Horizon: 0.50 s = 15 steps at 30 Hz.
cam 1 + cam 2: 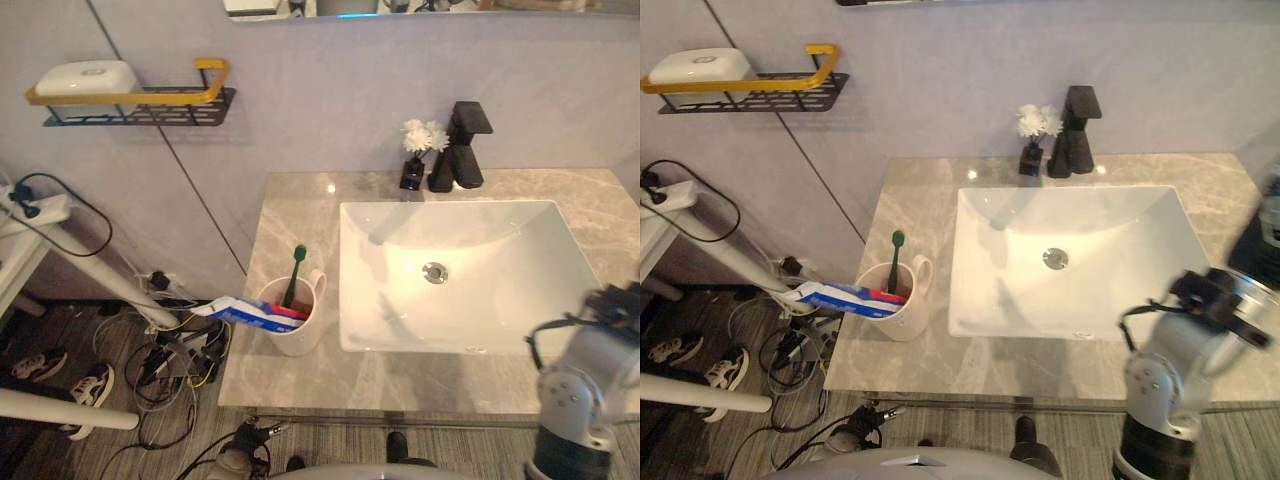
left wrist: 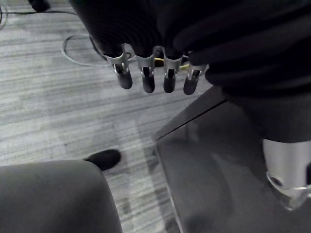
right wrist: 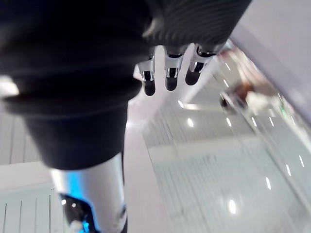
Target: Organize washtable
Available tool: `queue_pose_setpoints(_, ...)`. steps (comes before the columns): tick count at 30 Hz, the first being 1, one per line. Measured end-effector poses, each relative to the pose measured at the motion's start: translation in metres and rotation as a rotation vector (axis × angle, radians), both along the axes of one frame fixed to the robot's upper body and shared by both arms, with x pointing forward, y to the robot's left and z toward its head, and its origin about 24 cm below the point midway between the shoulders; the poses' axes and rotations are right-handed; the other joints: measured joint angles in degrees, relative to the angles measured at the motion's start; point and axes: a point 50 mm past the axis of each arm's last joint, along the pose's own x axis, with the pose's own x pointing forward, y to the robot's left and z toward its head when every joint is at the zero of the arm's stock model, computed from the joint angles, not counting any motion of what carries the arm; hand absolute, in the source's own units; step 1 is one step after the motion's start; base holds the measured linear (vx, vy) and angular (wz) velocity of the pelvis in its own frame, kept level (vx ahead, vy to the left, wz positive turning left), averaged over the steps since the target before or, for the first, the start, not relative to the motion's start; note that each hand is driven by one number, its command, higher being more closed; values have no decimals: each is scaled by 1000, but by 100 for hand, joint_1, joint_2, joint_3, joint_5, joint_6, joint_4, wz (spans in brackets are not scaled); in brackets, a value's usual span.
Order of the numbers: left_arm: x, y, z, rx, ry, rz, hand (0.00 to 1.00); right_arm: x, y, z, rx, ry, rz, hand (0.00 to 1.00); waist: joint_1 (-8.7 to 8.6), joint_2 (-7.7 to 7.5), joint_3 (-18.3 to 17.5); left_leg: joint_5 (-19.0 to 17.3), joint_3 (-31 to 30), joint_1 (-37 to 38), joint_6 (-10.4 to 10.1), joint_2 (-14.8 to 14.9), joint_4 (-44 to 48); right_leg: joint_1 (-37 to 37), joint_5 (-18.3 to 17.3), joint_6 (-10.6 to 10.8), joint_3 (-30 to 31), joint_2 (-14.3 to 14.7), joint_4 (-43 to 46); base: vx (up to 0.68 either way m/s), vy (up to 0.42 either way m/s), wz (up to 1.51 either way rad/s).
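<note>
Grey marble makes the countertop (image 1: 300, 215), and one white sink (image 1: 520, 260) is set into its right part. Behind the sink stand one black faucet (image 1: 462, 145) and, just beside it, one small black vase (image 1: 414, 160) with white flowers. Near the front left corner of the countertop stands one white mug (image 1: 300, 325). One green toothbrush (image 1: 294, 275) stands upright in it. One toothpaste tube (image 1: 250, 312) lies with one end in the mug, and the rest sticks out past the left edge of the countertop. On the wall hangs one black shelf (image 1: 150, 108) with a yellow rail, and one white soap box (image 1: 85, 77) lies on it. Two sneakers (image 1: 90, 385) lie on the floor.

In the left wrist view the left hand (image 2: 147, 77) hangs over the floor, its fingers straight and loose, with nothing in them. In the right wrist view the right hand (image 3: 170, 73) also has straight, relaxed fingers and holds nothing.
</note>
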Motion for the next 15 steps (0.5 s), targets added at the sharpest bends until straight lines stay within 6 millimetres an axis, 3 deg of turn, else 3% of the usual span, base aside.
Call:
queue_pose_setpoints(6, -4, 1, 1, 3, -17, 18, 0, -36, -50, -27, 101, 174, -458, 0, -214, 17, -5, -29, 201, -42, -37, 10, -20, -126, 79, 4, 193, 38, -78, 0, 4, -20)
queue_pose_setpoints(7, -4, 2, 1, 5, -20, 27, 0, -48, -68, -49, 177, 292, -612, 0, -251, 17, -5, -32, 244, -68, -39, 9, -24, -175, 99, 9, 228, 42, -90, -9, 6, -11)
queue_pose_setpoints(9, -5, 3, 1, 6, -20, 34, 0, -57, -77, -65, 228, 385, -702, 0, -268, 19, -4, -38, 280, -63, -38, 9, -27, -187, 112, 7, 268, 49, -102, -2, 7, -15)
queue_pose_setpoints(11, -7, 3, 0, 11, -17, 40, 0, -68, -89, -97, 322, 562, -815, 0, -281, 25, -5, -60, 393, -58, -42, 8, -22, -237, 131, 13, 379, 62, -102, 6, 12, -25)
queue_pose_setpoints(15, -9, 4, 0, 19, -14, 46, 0, -84, -89, -158, 538, 790, -856, 0, -379, 56, 23, -74, 512, -67, -37, -19, -23, -314, 166, 36, 506, 56, -101, -4, 13, -15)
